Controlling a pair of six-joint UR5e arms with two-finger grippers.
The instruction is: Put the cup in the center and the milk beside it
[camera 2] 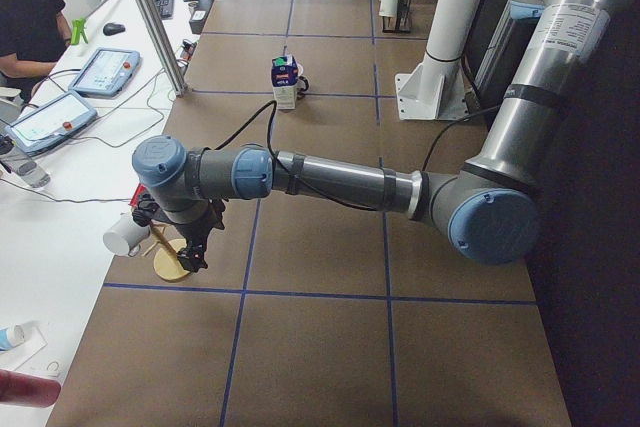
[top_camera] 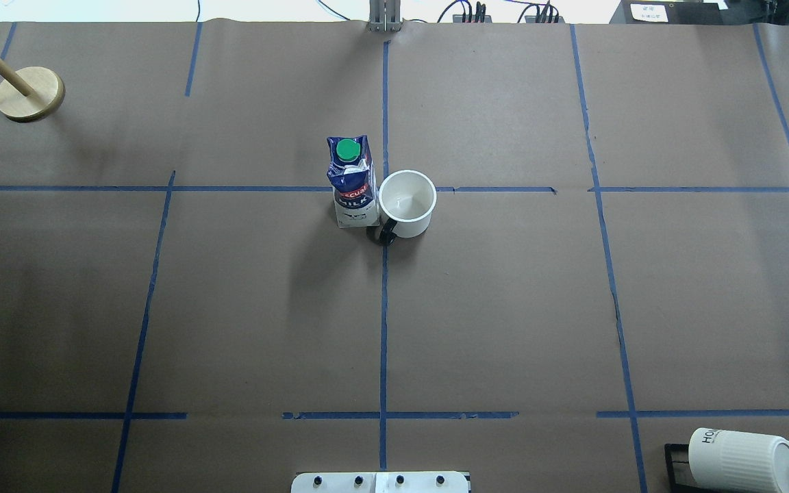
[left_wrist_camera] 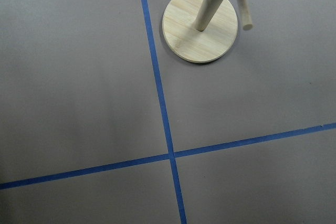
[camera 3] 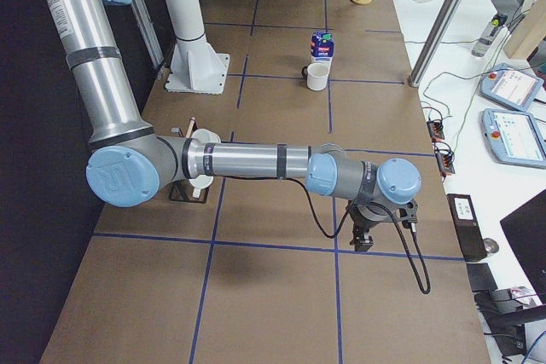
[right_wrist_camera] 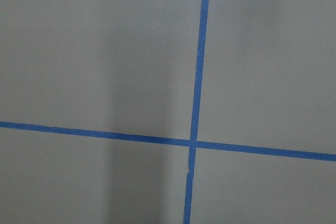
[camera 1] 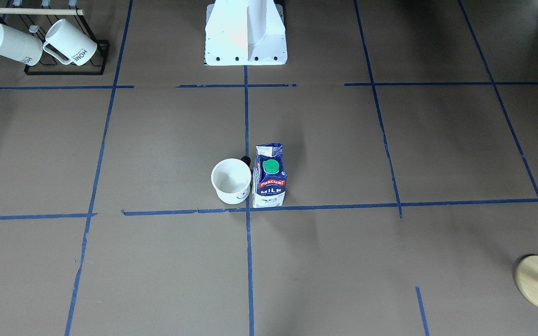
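Smooth glossy white cup [camera 1: 230,182] (round, mouth up, black handle) stands upright just beside the blue tape crossing [camera 1: 248,210], on the robot's right of it, on matte brown paper [camera 1: 157,140]. Boxy gable-top milk carton [camera 1: 269,184], round green cap, stands upright just on the crossing's other side, close against the cup. Left gripper [camera 2: 195,242] and right gripper [camera 3: 363,236] hang well apart from the crossing; both are wide open and hold nothing.
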